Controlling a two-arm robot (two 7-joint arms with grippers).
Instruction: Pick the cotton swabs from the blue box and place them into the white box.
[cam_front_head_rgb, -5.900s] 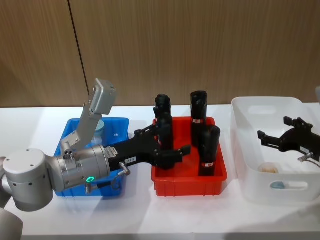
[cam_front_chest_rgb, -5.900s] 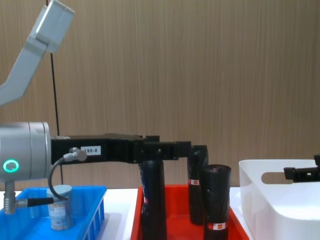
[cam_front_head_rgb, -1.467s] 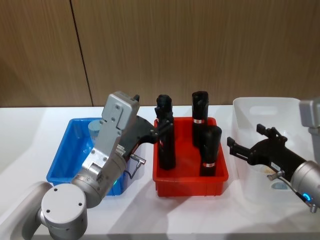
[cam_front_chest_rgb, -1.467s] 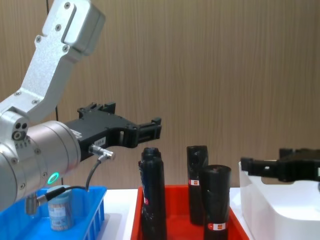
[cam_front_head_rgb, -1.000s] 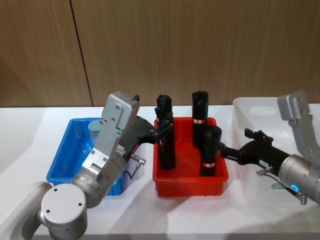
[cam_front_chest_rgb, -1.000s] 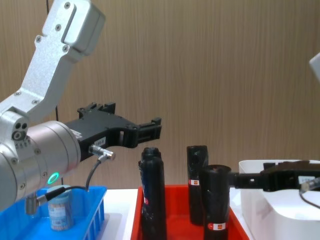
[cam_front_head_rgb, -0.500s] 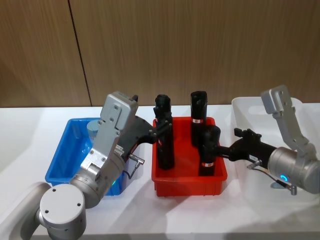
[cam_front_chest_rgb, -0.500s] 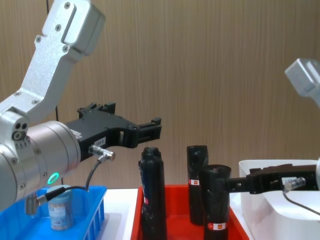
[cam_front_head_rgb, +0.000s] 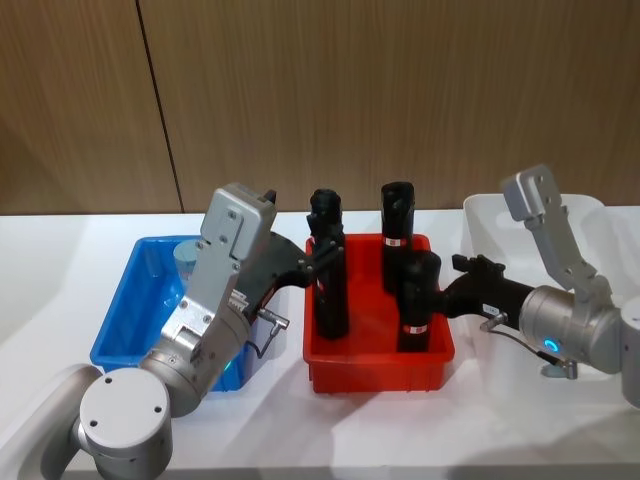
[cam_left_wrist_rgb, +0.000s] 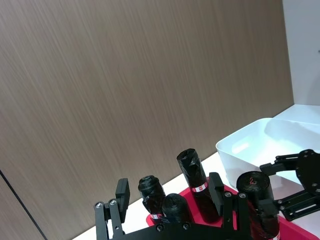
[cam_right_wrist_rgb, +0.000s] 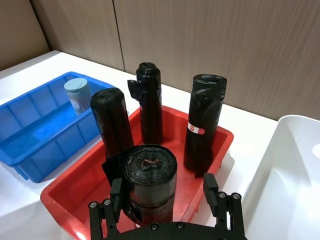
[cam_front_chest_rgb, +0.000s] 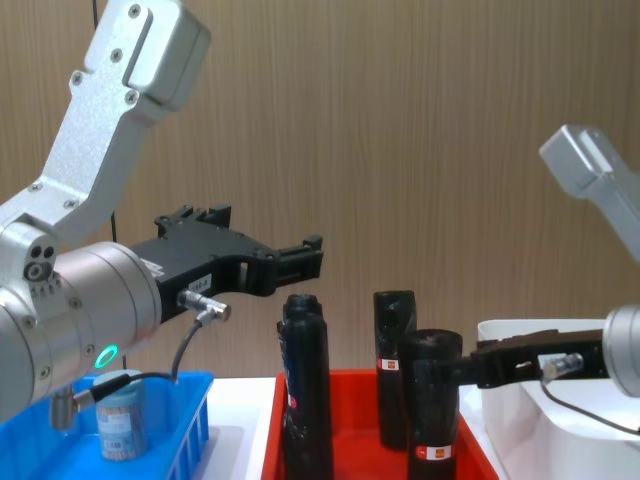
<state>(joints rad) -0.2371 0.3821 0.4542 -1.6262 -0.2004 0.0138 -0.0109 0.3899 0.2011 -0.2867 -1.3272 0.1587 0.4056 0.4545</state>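
One right gripper, open, now reaching the front black roll, left gripper now still, open.

1. This looks like a robot test or demonstration station in a lab-like room, not a home.
2. A plain white worktop carries three sorting bins in a row: the red tray in the middle, the blue box to its left, and the white box to its right.
3. Behind the red tray runs a bare wood-grain panel wall with a vertical seam.
4. Identical black wrapped rolls stand upright in the red tray, like staged sample goods.
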